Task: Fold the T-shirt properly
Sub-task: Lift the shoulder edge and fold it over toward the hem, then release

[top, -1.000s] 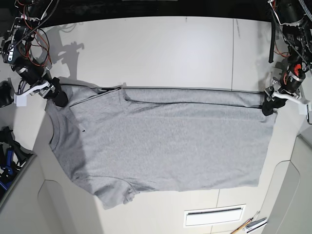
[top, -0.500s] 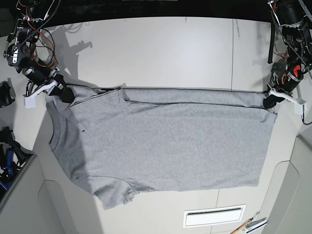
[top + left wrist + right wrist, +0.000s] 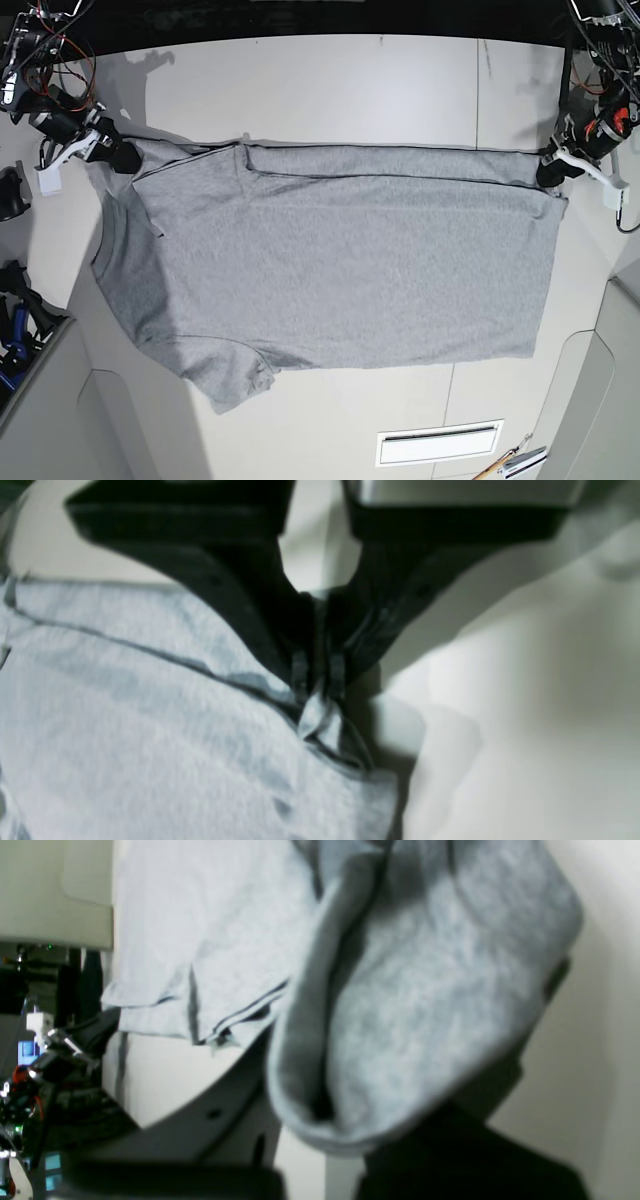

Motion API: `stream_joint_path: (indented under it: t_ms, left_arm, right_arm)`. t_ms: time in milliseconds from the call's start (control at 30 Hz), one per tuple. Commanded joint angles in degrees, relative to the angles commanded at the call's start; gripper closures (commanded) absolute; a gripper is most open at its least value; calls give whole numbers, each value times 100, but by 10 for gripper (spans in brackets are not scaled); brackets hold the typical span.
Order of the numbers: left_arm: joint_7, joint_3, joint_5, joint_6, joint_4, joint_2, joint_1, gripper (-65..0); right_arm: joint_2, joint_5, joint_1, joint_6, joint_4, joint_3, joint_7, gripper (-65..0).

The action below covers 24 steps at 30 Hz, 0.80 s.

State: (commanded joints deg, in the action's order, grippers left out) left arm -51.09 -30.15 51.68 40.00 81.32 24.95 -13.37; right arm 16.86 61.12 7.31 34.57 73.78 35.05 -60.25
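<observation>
White table beneath rumpled grey T-shirt [image 3: 350,260]

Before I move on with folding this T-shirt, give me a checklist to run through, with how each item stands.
1. Left gripper shut on the T-shirt: ok, its fingertips pinch the cloth near a corner.
2. Right gripper holding cloth: ok, a fold of the shirt is caught between its fingers.
3. Shirt lying flat in the middle: ok, only mild creases show there.
4. Side by the right gripper neat: not ok, it is bunched, with a loose flap hanging out below.
5. Pen-like items clear of the shirt: ok, they lie apart from it.
6. Layers underneath smooth: cannot tell, they are hidden.
</observation>
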Motion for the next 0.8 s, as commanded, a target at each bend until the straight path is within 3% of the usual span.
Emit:
stream_joint_path:
  t_ms: [367, 533, 800]
  left_arm:
    - [-66, 0, -2, 0, 1036, 0, -879, 0]
    - [-195, 0, 2, 0, 1126, -2, -986, 0]
    - [-212, -326, 302, 0, 1132, -2, -1346, 0]
  right_arm:
    - [363, 236, 673, 24, 234, 50, -24, 0]
    - [616, 232, 933, 22, 651, 59, -46, 0]
    - [697, 234, 1261, 22, 927, 63, -129, 0]
